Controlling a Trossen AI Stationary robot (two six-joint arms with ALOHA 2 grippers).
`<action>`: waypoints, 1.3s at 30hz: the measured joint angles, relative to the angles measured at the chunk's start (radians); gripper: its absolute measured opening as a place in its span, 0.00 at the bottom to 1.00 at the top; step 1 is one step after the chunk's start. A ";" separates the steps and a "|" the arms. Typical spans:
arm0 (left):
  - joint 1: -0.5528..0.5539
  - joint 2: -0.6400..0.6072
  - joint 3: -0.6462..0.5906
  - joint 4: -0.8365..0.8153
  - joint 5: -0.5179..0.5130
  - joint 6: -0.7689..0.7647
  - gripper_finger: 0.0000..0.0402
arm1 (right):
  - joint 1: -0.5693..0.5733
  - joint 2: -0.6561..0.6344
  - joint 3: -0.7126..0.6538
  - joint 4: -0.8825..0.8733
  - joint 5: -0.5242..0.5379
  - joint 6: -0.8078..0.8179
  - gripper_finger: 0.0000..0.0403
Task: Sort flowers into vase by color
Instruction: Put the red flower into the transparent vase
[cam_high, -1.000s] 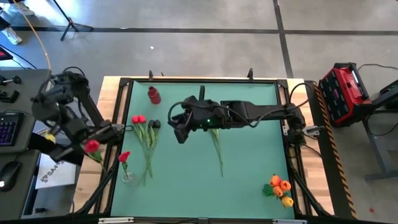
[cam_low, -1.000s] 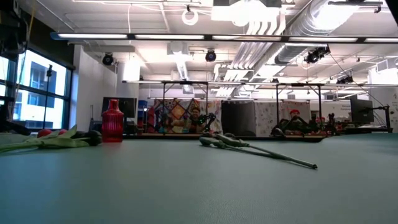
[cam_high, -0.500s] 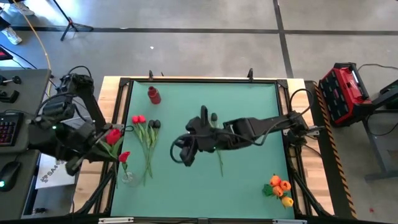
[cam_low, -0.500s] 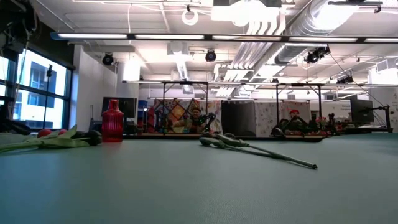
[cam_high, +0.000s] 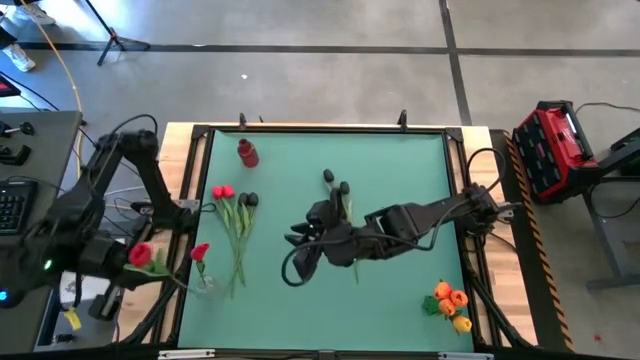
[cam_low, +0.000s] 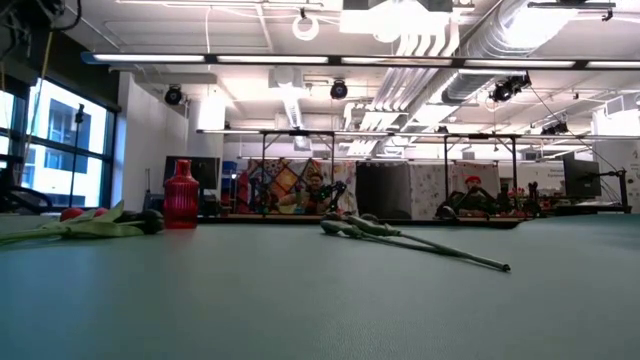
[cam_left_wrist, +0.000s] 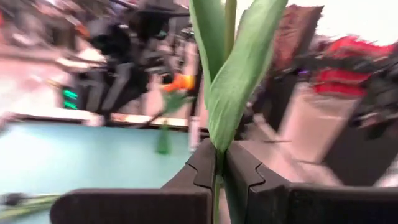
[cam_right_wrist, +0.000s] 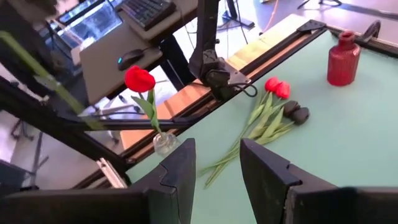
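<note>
Off the table's left edge, the left gripper (cam_left_wrist: 219, 180) clamps a red tulip's thin green stem (cam_left_wrist: 231, 68), probably bound for the small clear glass vase (cam_high: 205, 286); the right gripper (cam_right_wrist: 214, 163) hovers mid-table, fingers apart.

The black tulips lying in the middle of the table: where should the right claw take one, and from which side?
Grip the thin green stem partway along, below the black heads, coming straight down from above with fingers across it. The stems lie flat on the table, so the right claw, open nearby, gets no hold from the side.
</note>
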 joint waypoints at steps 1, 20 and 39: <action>-0.037 0.014 -0.009 -0.020 -0.078 -0.031 0.00 | 0.009 0.001 0.000 0.000 0.012 0.012 0.28; -0.139 0.054 -0.090 -0.388 0.007 -0.312 0.00 | 0.022 0.006 0.000 0.136 0.096 0.050 0.28; -0.119 0.050 -0.231 -0.631 -0.061 -0.756 0.00 | 0.017 0.006 0.000 0.135 0.097 -0.003 0.28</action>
